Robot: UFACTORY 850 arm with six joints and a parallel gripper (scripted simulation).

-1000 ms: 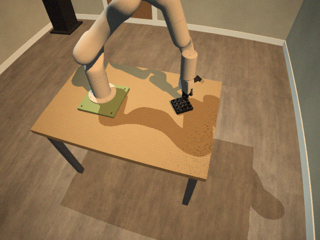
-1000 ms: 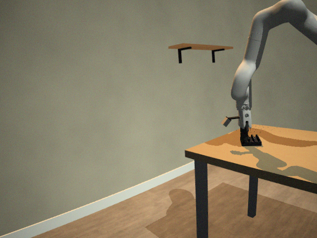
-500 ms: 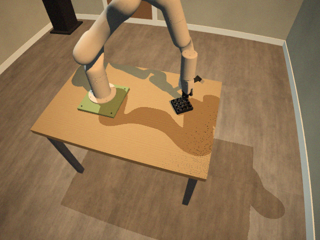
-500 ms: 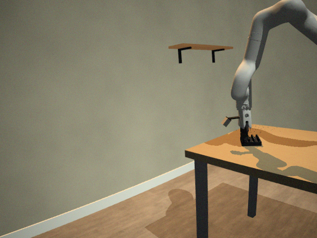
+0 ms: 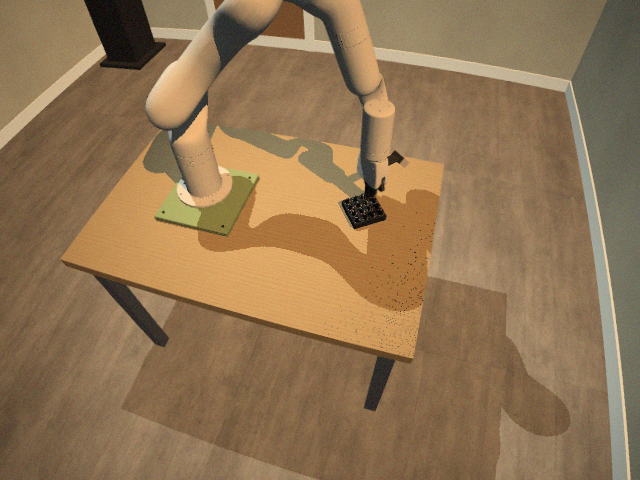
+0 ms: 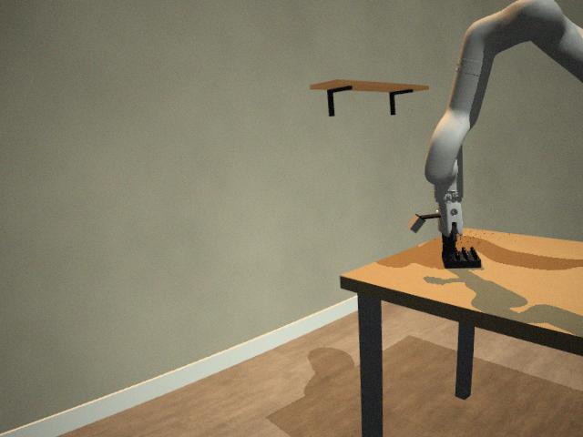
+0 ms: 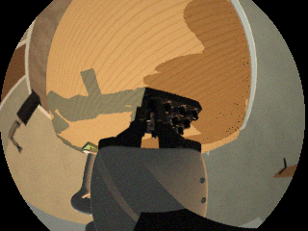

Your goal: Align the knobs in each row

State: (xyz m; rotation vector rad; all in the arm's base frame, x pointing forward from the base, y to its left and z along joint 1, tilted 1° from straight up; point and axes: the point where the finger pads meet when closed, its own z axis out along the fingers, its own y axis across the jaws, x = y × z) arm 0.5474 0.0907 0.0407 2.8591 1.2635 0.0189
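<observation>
The black knob box (image 5: 363, 212) (image 6: 465, 259) (image 7: 180, 111) stands on its feet near the far right part of the wooden table (image 5: 258, 268) (image 6: 517, 270) (image 7: 129, 38). My gripper (image 5: 371, 195) (image 6: 447, 250) (image 7: 151, 105) points straight down at the box's corner farthest from the top camera. Its dark fingers reach in among the knobs and stand narrow around one corner knob. That knob is hidden by the fingers, so I cannot read its name or its line. The other knobs are too small for me to read their lines.
The arm's green base plate (image 5: 232, 209) sits on the table's left part. The table's right edge lies a short way beyond the box. A wall shelf (image 6: 367, 86) and a dark pedestal (image 5: 124, 31) stand far off.
</observation>
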